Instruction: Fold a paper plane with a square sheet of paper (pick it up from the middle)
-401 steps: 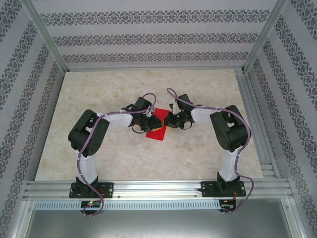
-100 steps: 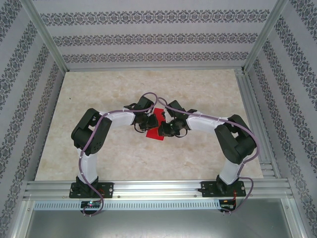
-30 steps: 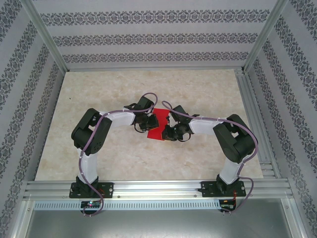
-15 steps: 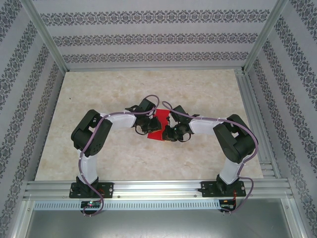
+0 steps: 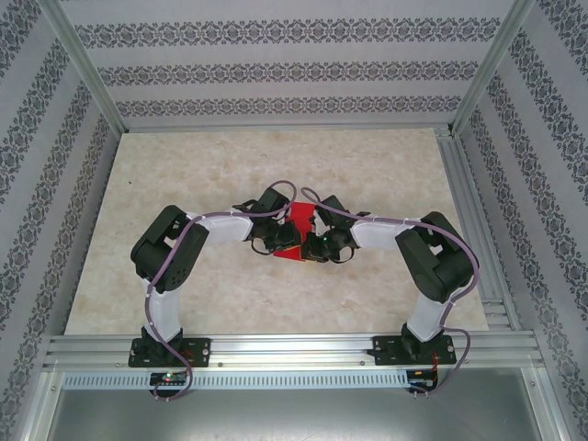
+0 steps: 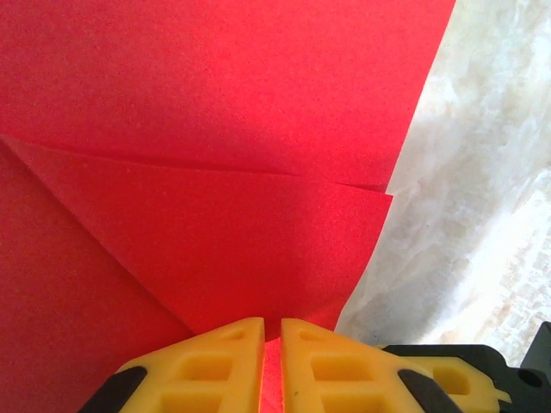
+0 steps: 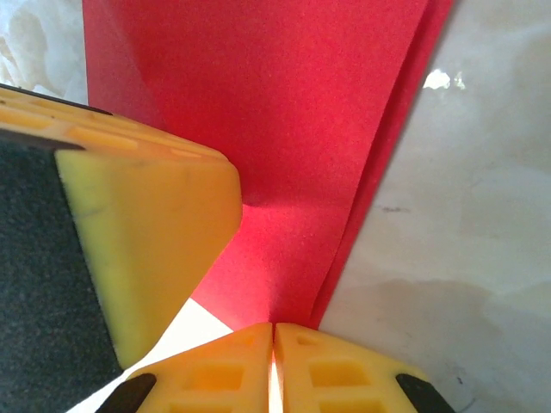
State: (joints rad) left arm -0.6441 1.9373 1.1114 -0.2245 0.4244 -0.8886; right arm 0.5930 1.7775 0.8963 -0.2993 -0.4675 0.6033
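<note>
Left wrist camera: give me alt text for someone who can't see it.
A partly folded red paper sheet covers most of the view, a flap's edge running across it. At the bottom, the left gripper's two yellow fingertips stand slightly apart over the paper; pale marbled table shows at right.

One red sheet of paper (image 5: 299, 217) on show, just the one. Two arms, count them: left arm (image 5: 170, 250), right arm (image 5: 432, 255). Two grippers, left gripper (image 6: 271, 331) and right gripper (image 7: 274, 337), each with two yellow fingers (image 6: 215, 361), four in all. Two purple cables (image 5: 149, 296), one per arm. And a single marbled table (image 5: 230, 165) beneath it all
</note>
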